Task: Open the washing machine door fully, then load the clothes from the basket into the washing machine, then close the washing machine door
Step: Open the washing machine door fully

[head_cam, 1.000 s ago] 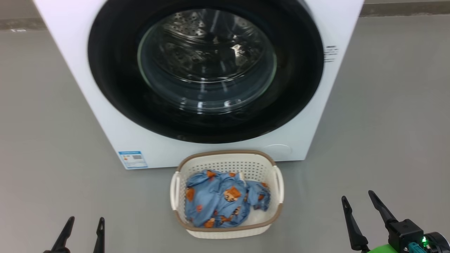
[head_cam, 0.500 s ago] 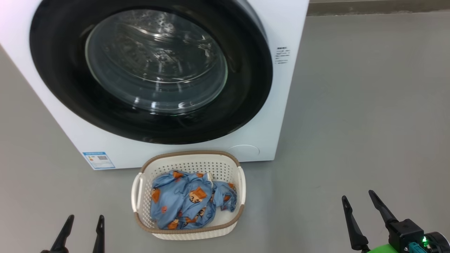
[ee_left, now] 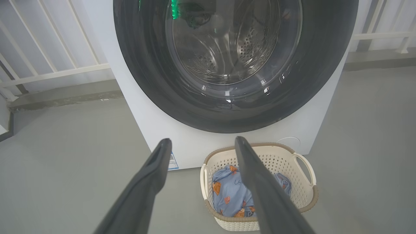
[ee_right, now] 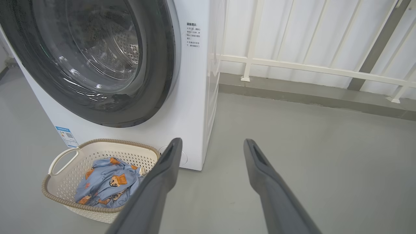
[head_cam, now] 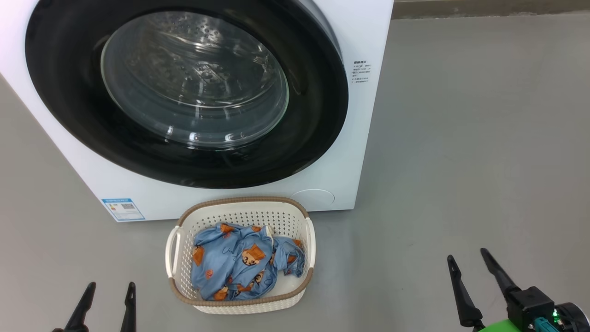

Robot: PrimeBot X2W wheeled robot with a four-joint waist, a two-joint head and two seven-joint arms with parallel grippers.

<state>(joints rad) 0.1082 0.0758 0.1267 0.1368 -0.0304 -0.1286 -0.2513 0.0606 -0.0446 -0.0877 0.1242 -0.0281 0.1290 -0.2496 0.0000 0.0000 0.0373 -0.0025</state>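
Observation:
The white washing machine [head_cam: 359,41] [ee_left: 156,126] [ee_right: 191,97] stands ahead on the grey floor. Its round black door [head_cam: 69,115] [ee_left: 146,71] [ee_right: 156,81] with the bulging glass window lies flat against the front, shut. In front of it sits the cream basket [head_cam: 242,203] [ee_left: 307,198] [ee_right: 65,188] holding the light-blue clothes [head_cam: 239,263] [ee_left: 227,195] [ee_right: 107,182] with bear prints. My left gripper [head_cam: 107,288] [ee_left: 203,144] is open at the lower left, left of the basket. My right gripper [head_cam: 465,256] [ee_right: 211,144] is open at the lower right, well right of the basket. Both are empty.
A white railing [ee_right: 308,68] [ee_left: 55,73] runs along a low kerb behind the machine on both sides. Bare grey floor [head_cam: 484,138] spreads wide to the machine's right. A blue label [head_cam: 122,208] marks the machine's lower left corner.
The whole head view has shifted: the camera turned right, so machine and basket now sit further left in it. Both grippers keep their place and stay open.

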